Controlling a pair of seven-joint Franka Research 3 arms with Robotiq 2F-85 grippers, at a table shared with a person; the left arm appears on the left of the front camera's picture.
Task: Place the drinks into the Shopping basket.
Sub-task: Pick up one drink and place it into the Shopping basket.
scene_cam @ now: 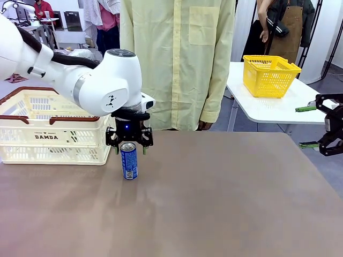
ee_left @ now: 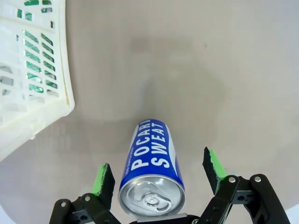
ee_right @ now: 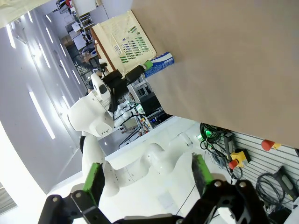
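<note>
Matte brown tabletop (scene_cam: 225,203), cylindrical metal can (scene_cam: 128,160)

Glossy metal can (scene_cam: 128,160), slotted plastic basket (scene_cam: 53,140), matt smooth table (scene_cam: 214,203)

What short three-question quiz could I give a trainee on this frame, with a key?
1. True or false: the left claw is already shut tight on the blue can.
2. Where does the blue can stand? A) inside the white basket B) upright on the brown table, beside the white basket C) in the yellow basket
3. Fill in: the right claw hangs at the table's right edge, open and holding ____.

Key:
1. False. Its fingers stand open on either side of the can, with gaps showing in the left wrist view.
2. B
3. nothing
</note>
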